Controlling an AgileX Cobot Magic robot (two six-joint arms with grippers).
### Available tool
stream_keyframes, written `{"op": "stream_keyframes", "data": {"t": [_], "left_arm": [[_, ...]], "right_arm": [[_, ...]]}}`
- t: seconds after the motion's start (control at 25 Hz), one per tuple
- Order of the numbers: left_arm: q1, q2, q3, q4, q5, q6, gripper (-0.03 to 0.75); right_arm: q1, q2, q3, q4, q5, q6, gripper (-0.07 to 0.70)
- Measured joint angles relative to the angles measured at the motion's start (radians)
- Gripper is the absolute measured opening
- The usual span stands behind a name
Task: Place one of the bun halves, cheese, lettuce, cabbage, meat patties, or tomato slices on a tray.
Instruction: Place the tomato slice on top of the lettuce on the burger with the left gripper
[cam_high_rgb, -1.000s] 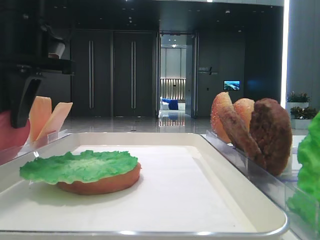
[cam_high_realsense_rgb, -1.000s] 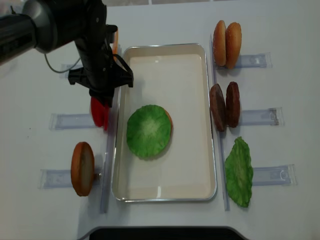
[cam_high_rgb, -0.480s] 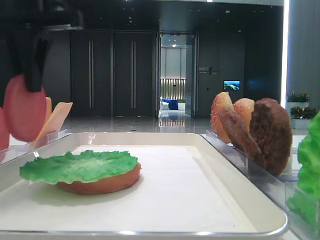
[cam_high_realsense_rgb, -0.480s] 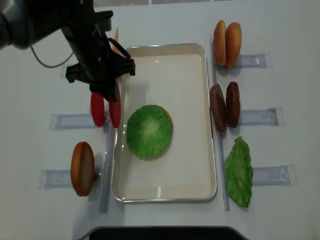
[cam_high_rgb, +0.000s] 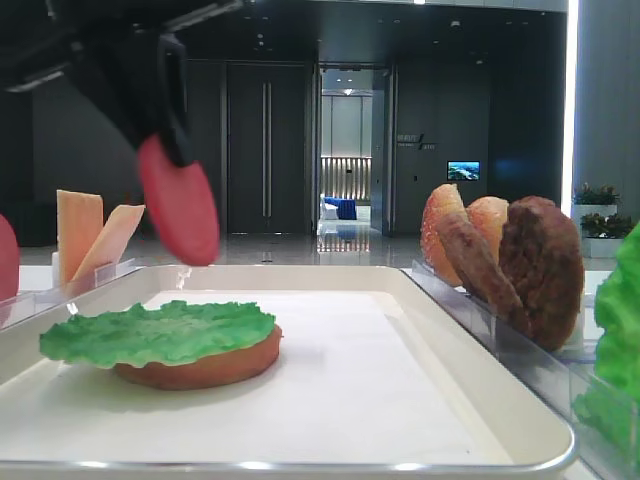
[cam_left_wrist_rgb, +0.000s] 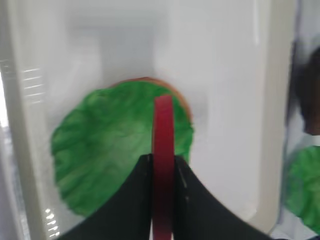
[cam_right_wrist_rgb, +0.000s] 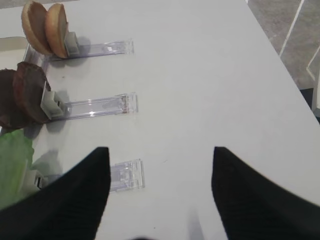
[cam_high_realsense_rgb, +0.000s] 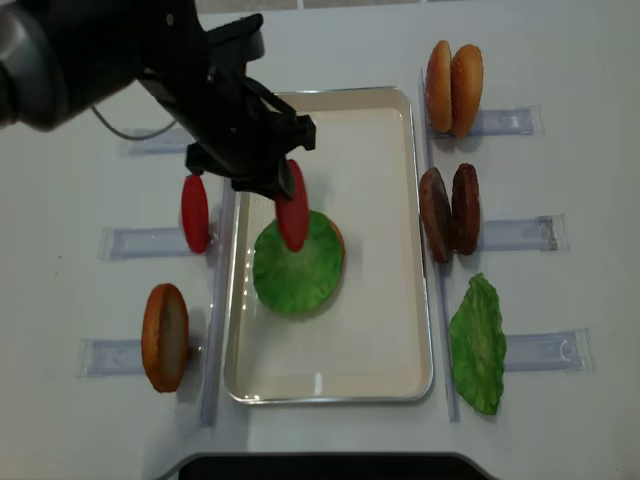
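- Scanning from far left of the bench (cam_high_realsense_rgb: 90, 420): one bun half (cam_high_realsense_rgb: 165, 337) stands on edge in a clear rack (cam_high_realsense_rgb: 110, 355); just above it a spare tomato slice (cam_high_realsense_rgb: 194, 213) stands in its own rack, outside the tray's left rim.
- Cheese (cam_high_rgb: 95, 240) slices lean in a rack at rear left in the low exterior view.
- Left tool (cam_high_realsense_rgb: 268, 175) is clamped on a second tomato slice (cam_high_realsense_rgb: 292, 219), jaws pinching its top edge; slice hangs edge-down, clear of everything, over the tray (cam_high_realsense_rgb: 385, 330).
- Left wrist view: held slice sits directly above the lettuce (cam_left_wrist_rgb: 115, 150), slightly right of the leaf's centre.
- Lettuce lies flat on a bun base (cam_high_rgb: 200, 368), left-centre of tray.
- Step in hand, as I read it: carry phase, tomato picked and now over the stack, not yet placed.
- Next move prob. needs wrist roll so slice goes flat, then descent to the leaf and release; dropped on edge it could roll off.
- Right of tray: bun pair (cam_high_realsense_rgb: 453, 87), meat patties (cam_high_realsense_rgb: 449, 212), spare lettuce leaf (cam_high_realsense_rgb: 478, 343), all in racks.
- Right tool (cam_right_wrist_rgb: 160, 195): fingers apart, nothing between, hovering over bare bench w/ racks ahead.
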Motion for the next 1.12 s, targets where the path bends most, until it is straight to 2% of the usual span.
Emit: {"op": "stream_keyframes", "data": {"t": [0.12, 0.36, 0.6, 1.12], "left_arm": [[-0.002, 0.000, 0.035, -0.092, -0.058, 0.077, 0.060], [-0.002, 0.000, 0.098, -0.145, -0.074, 0.161, 0.060], [-0.002, 0.000, 0.159, -0.225, -0.133, 0.258, 0.060], [-0.002, 0.000, 0.163, -0.228, -0.171, 0.281, 0.058]], "right_arm": [[0.000, 0.000, 0.000, 0.000, 0.000, 0.001, 0.423], [0.000, 0.000, 0.000, 0.000, 0.000, 0.001, 0.423], [0.000, 0.000, 0.000, 0.000, 0.000, 0.001, 0.423], [0.000, 0.000, 0.000, 0.000, 0.000, 0.001, 0.423]]}}
